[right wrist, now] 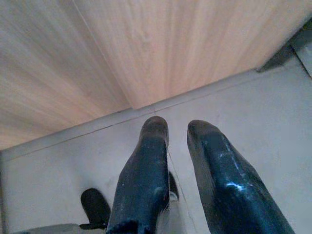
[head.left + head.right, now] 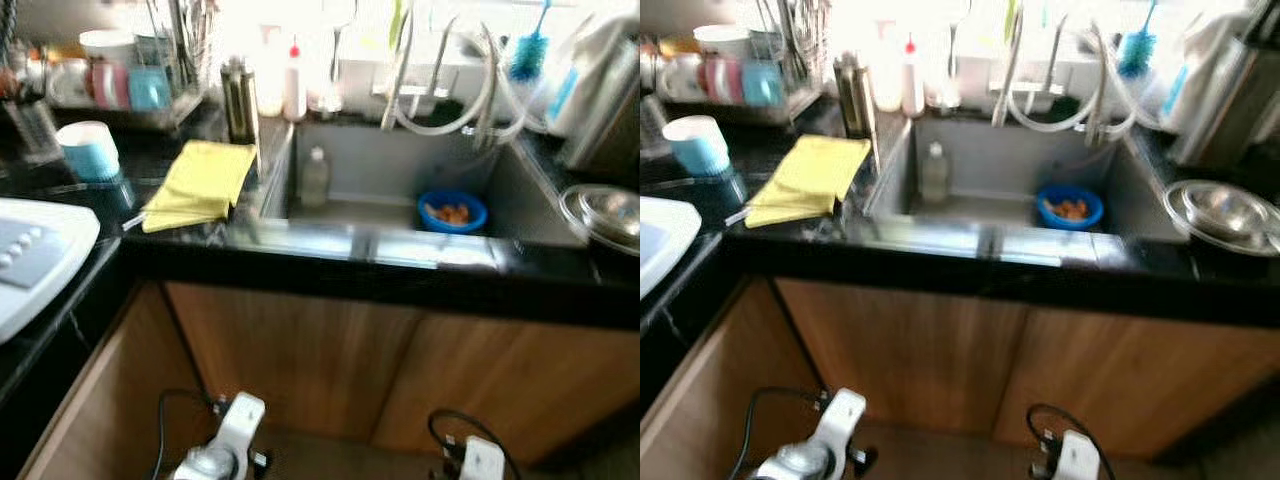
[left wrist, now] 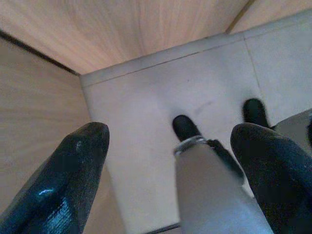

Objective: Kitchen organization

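Left eye view: we face the sink point(image 2: 400, 215); both tools hang low, left tool point(image 3: 170, 161) spread, right tool point(image 1: 178, 146) nearly pressed together; we should raise them slowly toward the yellow cloth point(image 2: 200, 183) on the surface point(image 2: 330, 262).

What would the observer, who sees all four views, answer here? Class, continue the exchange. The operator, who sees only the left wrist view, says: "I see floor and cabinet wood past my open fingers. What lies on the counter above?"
Observer: A yellow cloth lies on the black counter, just left of the sink.
Operator: Is anything in the sink?
Observer: A blue bowl with something orange in it sits on the sink's bottom, towards the right.
Operator: And where is my other arm?
Observer: The right gripper hangs low and points at the pale floor by the wooden cabinet front.
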Tool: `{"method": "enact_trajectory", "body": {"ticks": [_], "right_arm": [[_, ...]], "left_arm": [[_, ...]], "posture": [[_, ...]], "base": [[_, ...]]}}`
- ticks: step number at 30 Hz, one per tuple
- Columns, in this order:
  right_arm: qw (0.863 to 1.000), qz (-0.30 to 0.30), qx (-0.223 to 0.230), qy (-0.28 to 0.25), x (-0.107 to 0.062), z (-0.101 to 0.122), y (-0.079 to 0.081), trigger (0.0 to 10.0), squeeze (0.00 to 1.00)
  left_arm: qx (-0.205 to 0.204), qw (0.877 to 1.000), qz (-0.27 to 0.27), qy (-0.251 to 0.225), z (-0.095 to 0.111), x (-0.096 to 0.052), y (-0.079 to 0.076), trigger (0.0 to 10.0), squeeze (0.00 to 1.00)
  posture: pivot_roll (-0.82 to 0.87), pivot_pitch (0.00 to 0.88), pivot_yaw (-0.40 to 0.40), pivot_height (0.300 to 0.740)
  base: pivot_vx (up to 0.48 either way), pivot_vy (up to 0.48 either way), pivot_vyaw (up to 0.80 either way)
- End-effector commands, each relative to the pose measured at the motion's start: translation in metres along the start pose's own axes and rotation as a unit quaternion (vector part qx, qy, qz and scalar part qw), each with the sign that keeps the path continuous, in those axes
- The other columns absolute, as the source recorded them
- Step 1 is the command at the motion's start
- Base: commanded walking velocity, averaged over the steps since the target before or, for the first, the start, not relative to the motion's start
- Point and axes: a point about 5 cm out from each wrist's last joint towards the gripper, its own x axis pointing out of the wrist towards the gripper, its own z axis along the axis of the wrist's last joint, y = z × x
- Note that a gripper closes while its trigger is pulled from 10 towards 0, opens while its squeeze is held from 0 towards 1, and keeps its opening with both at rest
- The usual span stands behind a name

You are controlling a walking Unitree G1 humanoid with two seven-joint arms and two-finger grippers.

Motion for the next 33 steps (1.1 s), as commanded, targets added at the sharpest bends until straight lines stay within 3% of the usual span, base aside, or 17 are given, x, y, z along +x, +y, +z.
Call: {"method": "enact_trajectory", "body": {"ticks": [1,7,33], "right_arm": [[1.0,-0.011,0.001,0.0,-0.0002,-0.0001,-0.0066,10.0,0.0],[1.0,-0.01,0.001,0.002,-0.0003,-0.0008,-0.0059,10.0,0.0],[1.0,-0.011,0.001,0.004,-0.0005,-0.0018,-0.0056,10.0,0.0]], "left_arm": [[0.018,1.0,-0.006,-0.009,0.0063,0.0012,-0.0047,10.0,0.0],[0.037,0.999,-0.012,-0.007,0.0053,0.0013,-0.0068,10.0,0.0],[0.042,0.999,-0.016,-0.002,0.0024,0.0011,-0.0074,10.0,0.0]], "posture": [[0.03,0.0,-0.019,0.736],[0.03,0.0,-0.019,0.736],[0.03,0.002,-0.017,0.736]], "base": [[0.0,0.0,0.0],[0.208,0.0,0.0],[0.318,0.0,-0.07]]}}
